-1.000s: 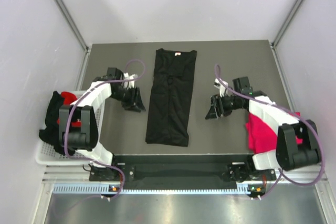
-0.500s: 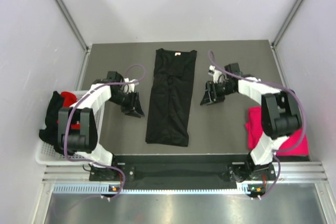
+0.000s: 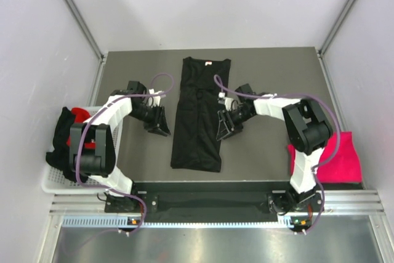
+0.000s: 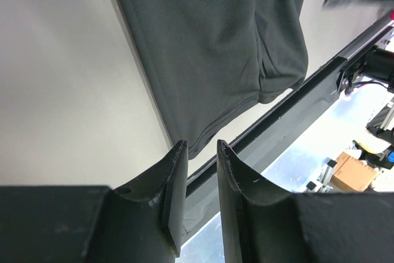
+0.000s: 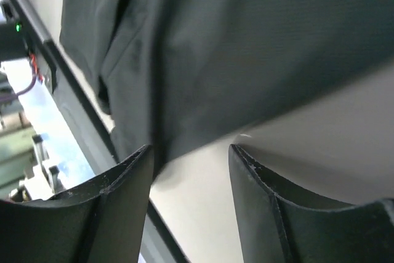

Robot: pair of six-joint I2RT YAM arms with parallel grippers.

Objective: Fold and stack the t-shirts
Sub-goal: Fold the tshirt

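A black t-shirt [image 3: 200, 112] with a small white tag [image 3: 208, 63] lies folded into a long strip at the table's middle. My left gripper [image 3: 161, 129] is just left of the strip, clear of it. Its jaws are a narrow gap apart and empty in the left wrist view [image 4: 202, 145], with the shirt [image 4: 209, 41] ahead. My right gripper [image 3: 223, 129] is at the strip's right edge. It is open and empty [image 5: 189, 149], with the shirt's edge [image 5: 234, 47] right in front of its tips. A pink-magenta t-shirt [image 3: 335, 158] lies at the right front.
A white wire basket [image 3: 52, 183] hangs off the table's left side with black cloth [image 3: 60, 137] and red cloth [image 3: 79, 115] in it. The table's front rail [image 3: 209, 188] runs just below the black shirt's hem.
My right arm has swung left, from beside the pink shirt to the black shirt's right edge, uncovering the pink shirt. My left gripper has barely moved.
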